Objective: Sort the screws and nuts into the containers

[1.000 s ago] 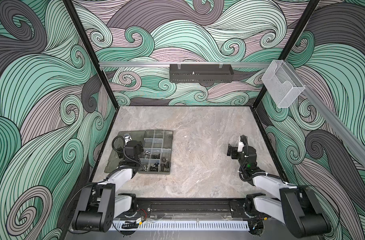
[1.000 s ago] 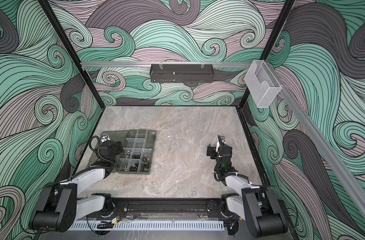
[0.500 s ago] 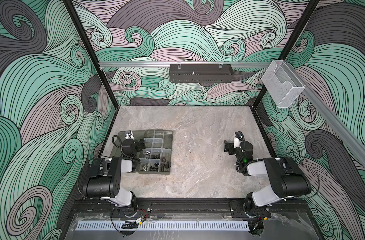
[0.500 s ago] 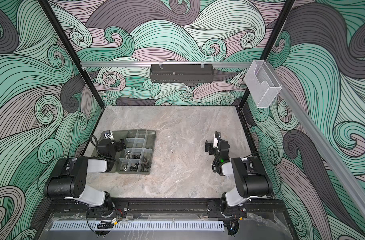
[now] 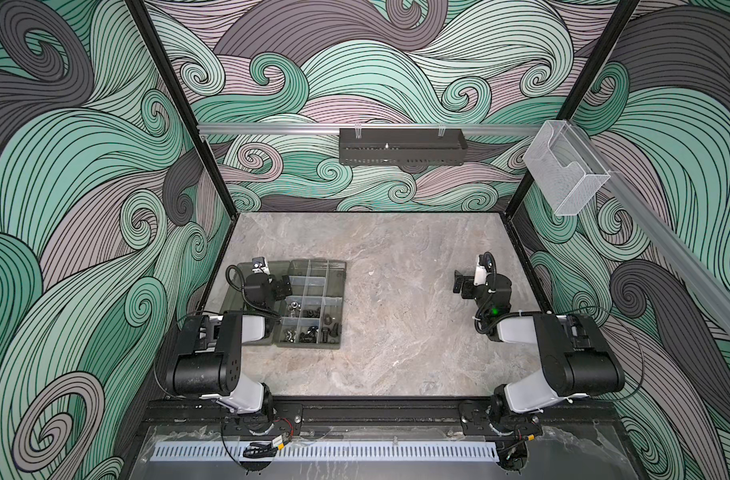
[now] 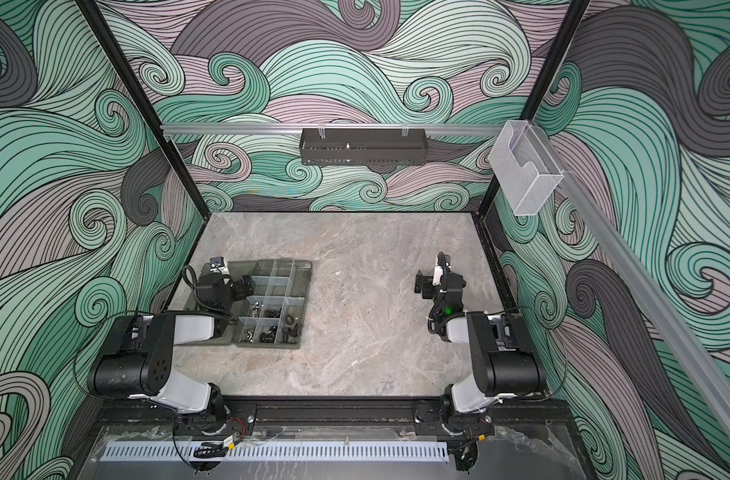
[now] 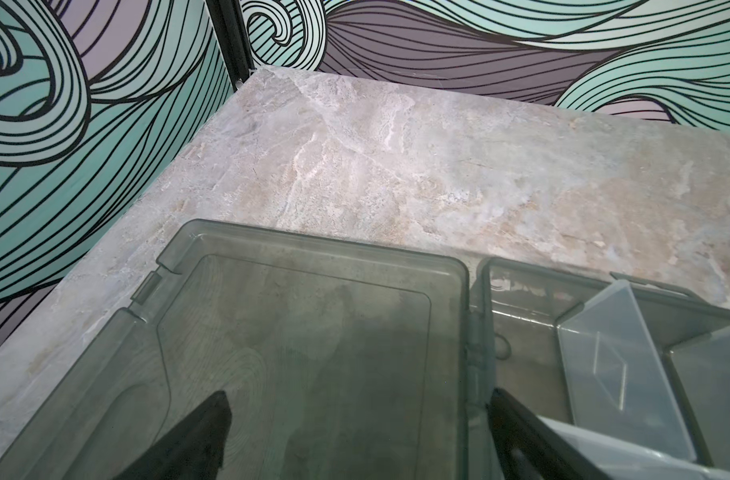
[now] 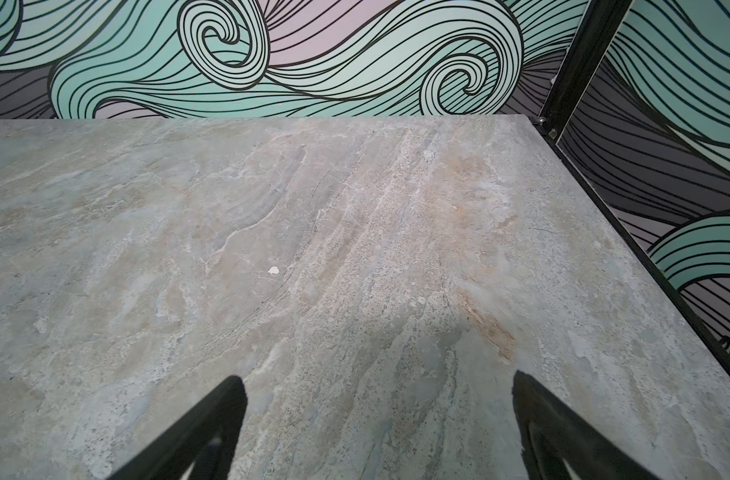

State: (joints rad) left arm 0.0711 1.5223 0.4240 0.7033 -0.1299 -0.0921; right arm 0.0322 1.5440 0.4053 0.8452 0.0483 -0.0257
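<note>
Grey-green translucent plastic organizer box [image 5: 339, 266] lies open on the marbled stone table [image 5: 396, 365] in both top views. The small black hex-head screws [image 5: 325, 332] and the tiny black and silver nuts [image 5: 293, 308] sit together in the box's containers [image 5: 313, 291], at its end nearest the arm bases. The left gripper [image 5: 283, 286] hovers over the box's hinge, jaws apart. The right gripper [image 5: 461, 286] hangs well apart from the box, jaws also spread.

Left wrist view: the left gripper [image 7: 355, 432] straddles the box's flat lid [image 7: 292, 332] and hinge, beside clear dividers [image 7: 604, 353].

Right wrist view: the right gripper [image 8: 379, 424], wide apart, is over the table alone.
</note>
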